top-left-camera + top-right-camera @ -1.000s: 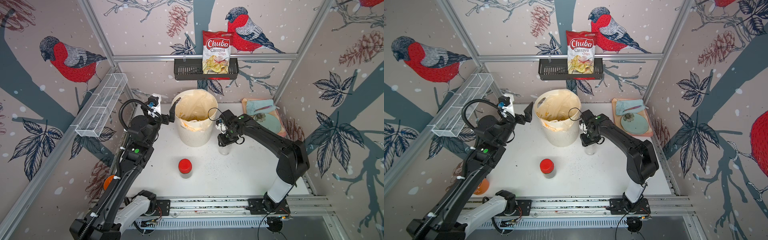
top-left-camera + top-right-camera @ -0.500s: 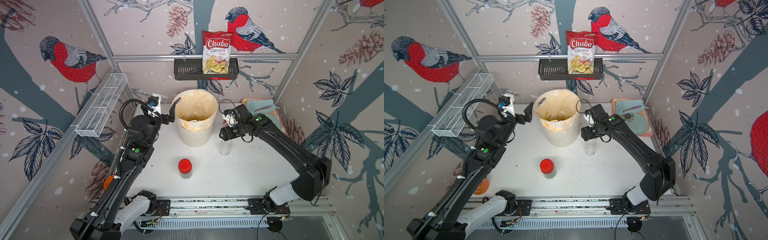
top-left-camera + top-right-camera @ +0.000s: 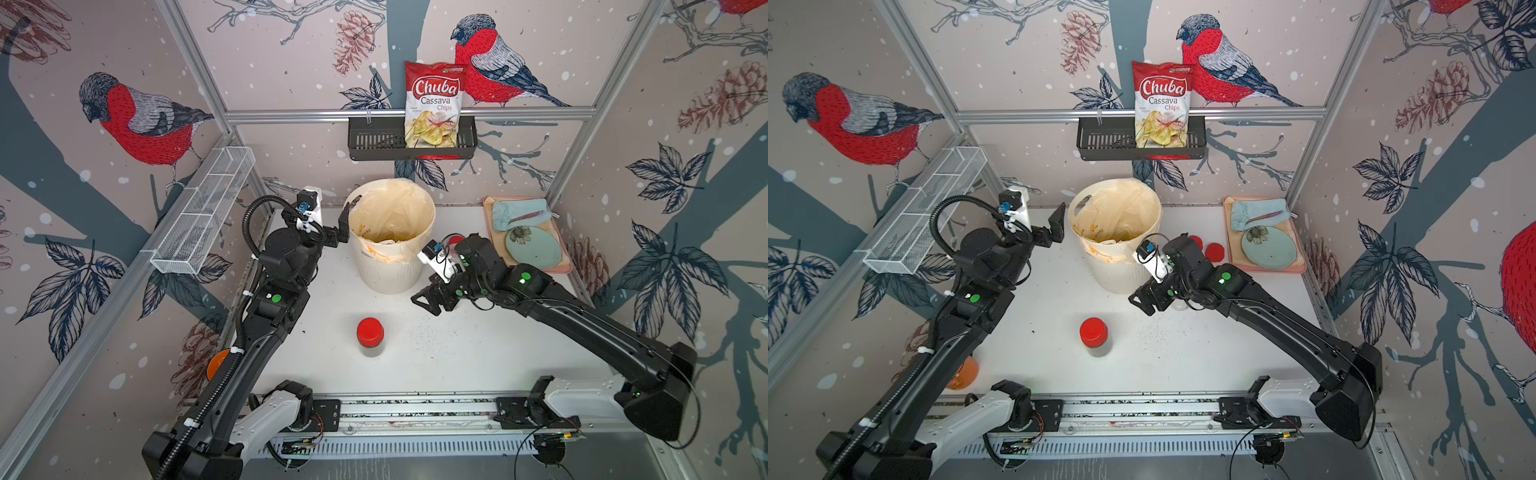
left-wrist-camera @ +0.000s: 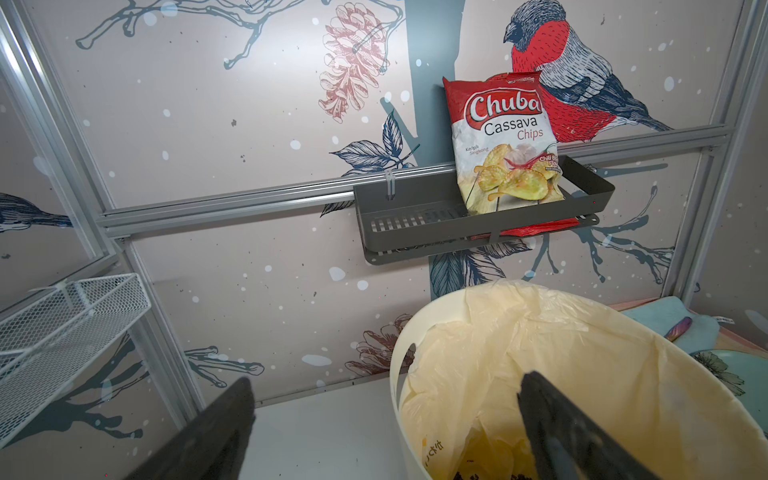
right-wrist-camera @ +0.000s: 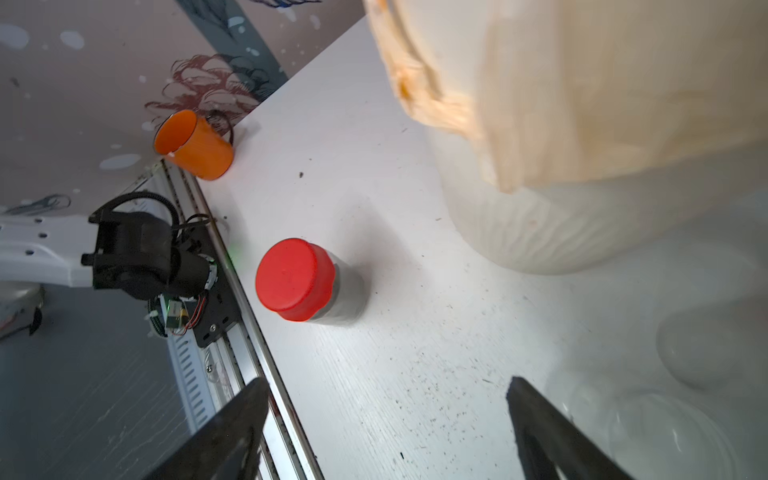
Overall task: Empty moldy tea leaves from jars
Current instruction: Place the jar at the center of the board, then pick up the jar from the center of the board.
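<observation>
We're looking at a white table (image 3: 478,357) boxed in by an aluminium frame. The walls are papered with red-breasted birds, pine cones and leaves. Dark crumbs (image 3: 415,332) are sprinkled over the table in front of the bin (image 3: 386,274), a white ribbed one with a yellowish bag inside, at the back middle.

A black shelf (image 3: 374,143) hangs on the back rail, holding a chips bag (image 3: 434,104) that reads "Chuba Cassava Chips". The smaller print is too tiny for us. There's a wire basket (image 3: 203,216) on the left wall, a pink tray (image 3: 1234,253) with a plate and cloth on the right, and an orange cup (image 5: 195,145) at the table's left edge.

The capped jar (image 3: 370,338) stands upright front-middle, clear of both grippers, looking pale grey below the lid. Two loose red lids (image 3: 1214,251) lie between bin and tray.

The left gripper (image 4: 386,386) hovers by the bin rim, fingers apart and empty. The right gripper (image 5: 386,388) hangs over the table near the bin's base, fingers apart too, holding nothing.
</observation>
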You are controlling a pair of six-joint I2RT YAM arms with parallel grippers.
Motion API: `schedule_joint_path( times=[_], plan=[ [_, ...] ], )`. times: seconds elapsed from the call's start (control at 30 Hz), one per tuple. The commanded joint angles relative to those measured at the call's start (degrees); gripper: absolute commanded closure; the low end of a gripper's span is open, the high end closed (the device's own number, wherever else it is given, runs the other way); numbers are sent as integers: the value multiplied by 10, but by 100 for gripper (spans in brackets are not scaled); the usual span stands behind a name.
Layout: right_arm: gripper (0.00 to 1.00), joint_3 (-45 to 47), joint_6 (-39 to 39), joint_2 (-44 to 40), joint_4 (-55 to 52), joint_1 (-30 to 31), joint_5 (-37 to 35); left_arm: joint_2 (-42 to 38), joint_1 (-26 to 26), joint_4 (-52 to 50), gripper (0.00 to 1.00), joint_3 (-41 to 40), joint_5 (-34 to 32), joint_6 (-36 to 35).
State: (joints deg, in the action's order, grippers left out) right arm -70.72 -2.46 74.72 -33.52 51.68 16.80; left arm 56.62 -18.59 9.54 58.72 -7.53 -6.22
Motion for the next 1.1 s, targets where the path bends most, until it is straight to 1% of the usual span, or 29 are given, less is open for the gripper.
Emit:
schedule_joint_path(
  times=[0.0, 0.13, 0.23, 0.43, 0.57, 0.7, 1.07],
  plan=[
    [10, -14, 31, 35, 30, 29, 10, -4, 2, 10, 3, -3, -13, 14],
    [10, -40, 32, 92, 33, 58, 17, -16, 4, 11, 3, -12, -24, 17],
    [8, -59, 41, 127, 34, 83, 8, -21, 4, 13, 3, -12, -36, 18],
    [8, -87, 42, 184, 31, 107, 17, -25, 6, 16, 4, -12, -46, 20],
    [7, -87, 33, 206, 50, 125, 13, -28, 7, 14, 4, -12, -54, 21],
    [7, -87, 31, 223, 59, 144, -11, -31, 7, 14, 4, -12, -55, 22],
    [8, -79, 25, 239, 66, 156, -37, -33, 8, 11, 3, -12, -60, 15]
  ],
)
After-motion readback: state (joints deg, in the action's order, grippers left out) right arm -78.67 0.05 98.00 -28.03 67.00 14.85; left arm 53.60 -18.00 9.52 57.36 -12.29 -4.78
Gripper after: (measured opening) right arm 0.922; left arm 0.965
